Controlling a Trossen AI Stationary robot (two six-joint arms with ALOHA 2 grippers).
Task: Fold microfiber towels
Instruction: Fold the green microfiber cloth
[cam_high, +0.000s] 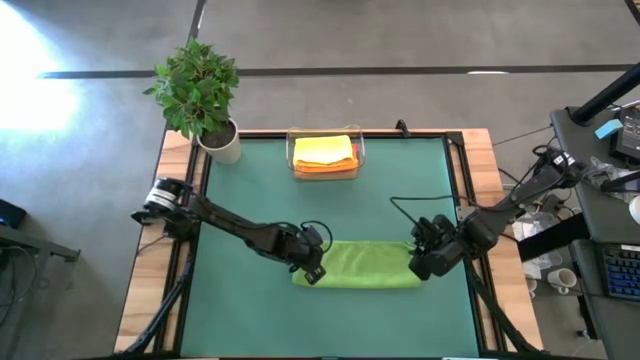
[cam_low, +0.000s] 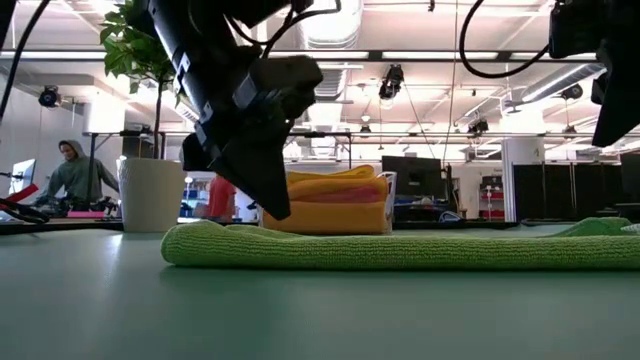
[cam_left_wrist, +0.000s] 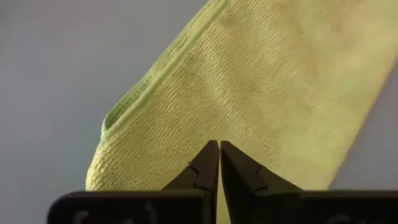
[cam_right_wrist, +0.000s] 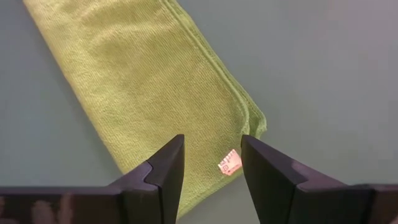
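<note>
Towel folding is under way on the dark green table mat, with a green towel lying as a long, flat folded strip between the two claws. The left gripper sits over the strip's left end, its fingers pressed fully together with no cloth between them; in the left wrist view the doubled edge of the green towel lies just ahead of the closed tips. In the low view that same left gripper points down toward the left end of the green towel, tip just behind the cloth's top surface.

Beyond the left gripper, at the far edge of the mat, a clear plastic tray holds a stack of folded towels, yellow on top with orange beneath. Farther out past the mat's far left corner stands a potted plant.

The right gripper hovers at the strip's right end with its fingers spread apart and nothing between them. Directly below and ahead of them lies the corner of the green towel, with a small label at the corner under the gap.

In the room behind, a person is seen at the far left of the low view.
</note>
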